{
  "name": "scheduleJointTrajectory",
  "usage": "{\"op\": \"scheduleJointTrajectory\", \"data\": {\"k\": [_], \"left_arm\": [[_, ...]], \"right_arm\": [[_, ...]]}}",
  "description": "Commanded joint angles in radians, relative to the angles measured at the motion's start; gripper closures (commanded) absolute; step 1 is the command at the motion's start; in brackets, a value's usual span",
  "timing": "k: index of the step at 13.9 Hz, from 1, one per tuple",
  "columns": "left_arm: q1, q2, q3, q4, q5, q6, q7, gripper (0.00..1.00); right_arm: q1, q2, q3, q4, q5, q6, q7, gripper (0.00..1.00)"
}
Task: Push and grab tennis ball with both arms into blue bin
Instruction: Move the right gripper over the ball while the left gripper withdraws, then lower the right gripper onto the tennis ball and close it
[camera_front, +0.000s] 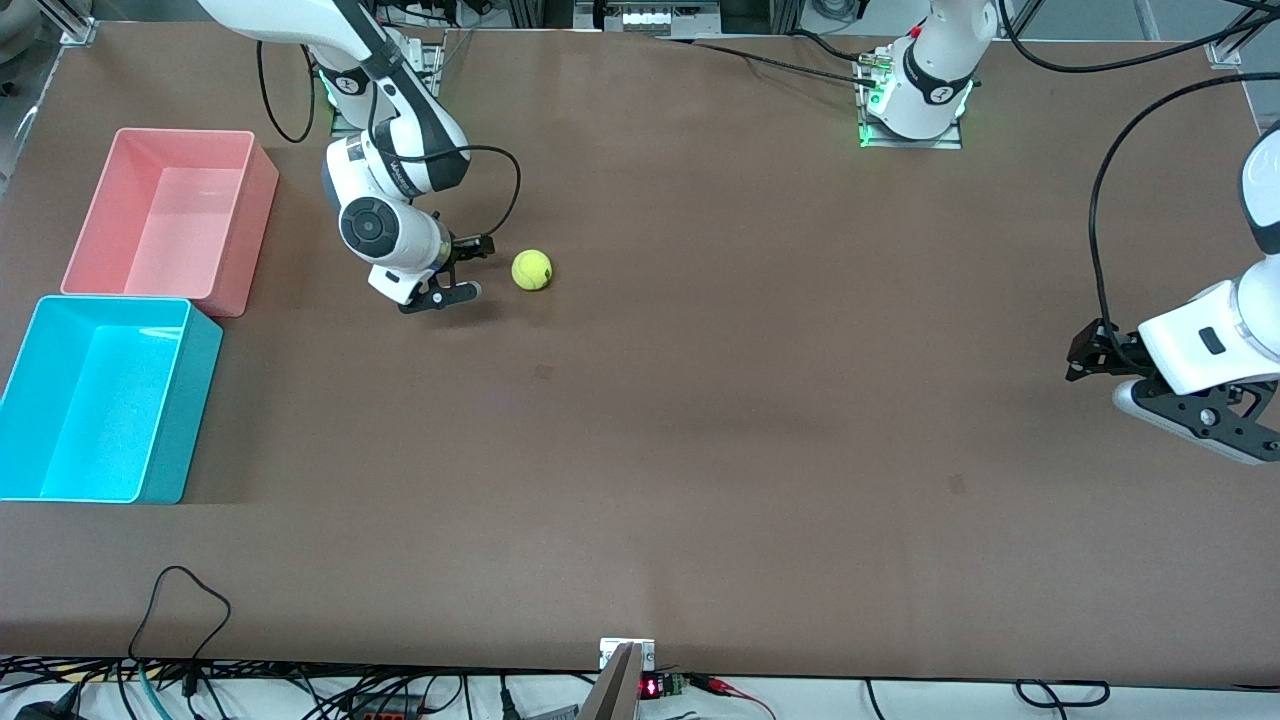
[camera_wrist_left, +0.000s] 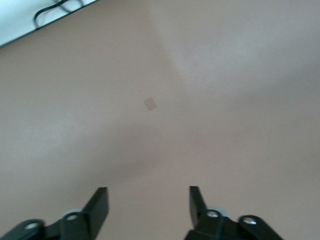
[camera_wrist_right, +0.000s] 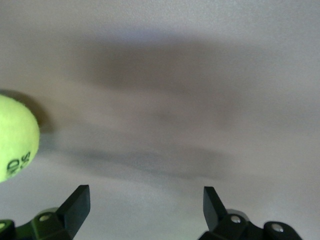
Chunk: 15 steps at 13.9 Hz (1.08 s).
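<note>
Tennis ball (camera_front: 531, 269): yellow-green, fuzzy, resting on brown table (camera_front: 700, 400); just beside right gripper (camera_front: 468, 268), outside its jaws, off one fingertip rather than between the two. Seen at edge of right wrist view (camera_wrist_right: 15, 137) with black lettering, clear of both fingers (camera_wrist_right: 75, 202).

Right gripper: low over table, jaws spread wide, nothing between them; bare tabletop in the gap.

Left gripper (camera_front: 1082, 352): over the left arm's end of the table, well apart from ball, jaws parted, nothing held. Small pale square patch (camera_wrist_left: 150, 103) on tabletop ahead of its fingers (camera_wrist_left: 100, 205).

Blue bin (camera_front: 175, 420): turquoise, open-topped, nothing inside; at the right arm's end of the table, well apart from right gripper's jaws on the side away from the ball, nearer to front camera than ball.

Pink bin (camera_front: 250, 220): open-topped, nothing inside, just beside blue bin, farther from front camera; near right gripper.

Black cable (camera_front: 175, 600): looped on table edge nearest front camera.
</note>
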Motion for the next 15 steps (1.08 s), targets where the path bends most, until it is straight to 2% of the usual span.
{"op": "scheduleJointTrajectory", "data": {"k": [1,4,5,7,8,11,13,15], "left_arm": [[-0.066,-0.054,0.053,-0.011,0.011,-0.019,-0.191,0.0],[-0.244,-0.096,0.295,-0.011,0.002,-0.024,-0.202,0.0],[-0.254,-0.113,0.338,-0.019,-0.014,-0.021,-0.199,0.0],[-0.175,-0.153,0.339,-0.059,-0.18,-0.019,-0.205,0.0],[-0.148,-0.165,0.339,-0.08,-0.225,-0.024,-0.2,0.0],[-0.177,-0.225,0.343,-0.143,-0.216,-0.037,-0.206,0.0],[-0.18,-0.274,0.343,-0.212,-0.199,-0.031,-0.214,0.0],[-0.183,-0.3,0.345,-0.249,-0.195,-0.018,-0.251,0.0]], "right_arm": [[-0.002,0.002,0.016,-0.003,0.011,0.016,0.016,0.0],[0.0,-0.018,0.038,0.003,0.008,0.007,-0.001,0.0],[0.0,-0.034,0.056,0.006,0.007,0.002,-0.006,0.0],[0.0,-0.076,0.104,0.006,0.007,0.001,-0.01,0.0],[-0.002,-0.098,0.122,0.007,0.007,-0.007,-0.01,0.0],[-0.002,-0.133,0.177,0.012,0.007,-0.038,-0.006,0.0],[0.0,-0.13,0.214,0.012,0.007,-0.003,-0.004,0.0],[0.004,-0.109,0.216,0.012,-0.004,0.06,-0.007,0.0]]}}
